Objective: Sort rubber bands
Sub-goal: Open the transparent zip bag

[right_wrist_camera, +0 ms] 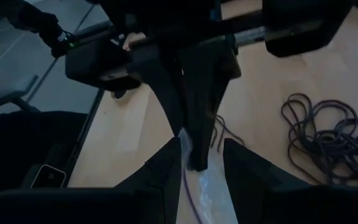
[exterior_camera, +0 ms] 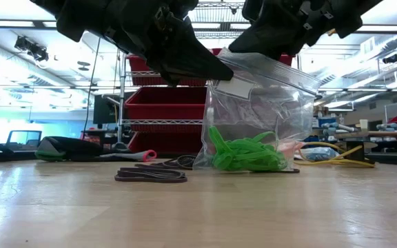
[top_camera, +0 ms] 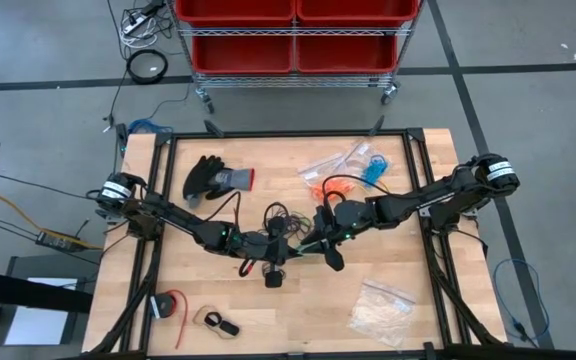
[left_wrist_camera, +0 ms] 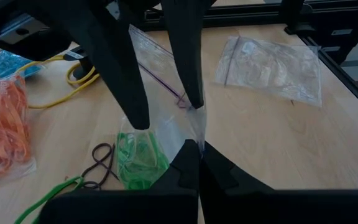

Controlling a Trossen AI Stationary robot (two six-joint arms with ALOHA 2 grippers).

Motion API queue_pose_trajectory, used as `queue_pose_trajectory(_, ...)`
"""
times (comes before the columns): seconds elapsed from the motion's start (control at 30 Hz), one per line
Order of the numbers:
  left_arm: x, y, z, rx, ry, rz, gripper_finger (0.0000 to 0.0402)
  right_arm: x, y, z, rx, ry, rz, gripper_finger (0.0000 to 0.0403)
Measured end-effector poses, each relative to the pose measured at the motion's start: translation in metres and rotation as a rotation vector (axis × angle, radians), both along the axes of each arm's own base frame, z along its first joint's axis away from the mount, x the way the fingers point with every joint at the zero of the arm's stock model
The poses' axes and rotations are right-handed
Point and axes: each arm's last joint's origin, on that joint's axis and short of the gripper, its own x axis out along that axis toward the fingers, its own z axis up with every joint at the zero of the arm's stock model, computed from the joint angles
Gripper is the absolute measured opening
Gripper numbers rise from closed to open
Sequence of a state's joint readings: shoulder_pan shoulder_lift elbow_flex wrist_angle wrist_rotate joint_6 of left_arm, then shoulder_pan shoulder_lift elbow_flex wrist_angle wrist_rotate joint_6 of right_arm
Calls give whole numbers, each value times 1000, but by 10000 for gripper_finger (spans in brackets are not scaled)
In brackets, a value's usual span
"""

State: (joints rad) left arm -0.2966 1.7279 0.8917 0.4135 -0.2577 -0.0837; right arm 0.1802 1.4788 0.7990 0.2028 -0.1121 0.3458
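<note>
A clear zip bag (exterior_camera: pixel 253 110) with green rubber bands (exterior_camera: pixel 243 155) in its bottom stands upright at mid-table, between my two grippers. My left gripper (left_wrist_camera: pixel 197 152) is shut on the bag's top. My right gripper (right_wrist_camera: pixel 201 146) hovers at the same top edge, its fingers apart on either side of the plastic and of my left fingertips. Loose black rubber bands (exterior_camera: pixel 150 176) lie on the table beside the bag. Orange bands (left_wrist_camera: pixel 2 130) and blue bands (left_wrist_camera: pixel 5 62) lie in other clear bags farther off. My left gripper pinches the bag's top edge (left_wrist_camera: pixel 194 134) between its two shut fingers, by the white label (exterior_camera: pixel 233 86). The fingers slant down from the table's left. The bag hangs upright below them, its bottom (exterior_camera: pixel 247 169) on the table. My right gripper: I cannot tell whether its fingers touch the plastic.
A black glove (top_camera: pixel 213 178) lies at the far left and a yellow cable (left_wrist_camera: pixel 73 84) by the orange bag. A clear bag of whitish pieces (top_camera: pixel 380 310) lies near right, a red roll (top_camera: pixel 168 305) near left. A cart with red bins (top_camera: pixel 293 35) stands beyond the table.
</note>
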Motion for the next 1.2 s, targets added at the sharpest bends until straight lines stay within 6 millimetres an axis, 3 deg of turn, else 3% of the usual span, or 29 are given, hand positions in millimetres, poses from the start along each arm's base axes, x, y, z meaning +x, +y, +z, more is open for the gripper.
queue_pose_trajectory(0.63,0,0,0,-2,1,1,1,-3,6,-4,1,47,36,109)
queue_pose_trajectory(1.2,0,0,-1,-4,9,3,1,-3,2,-4,-6,47,28,82)
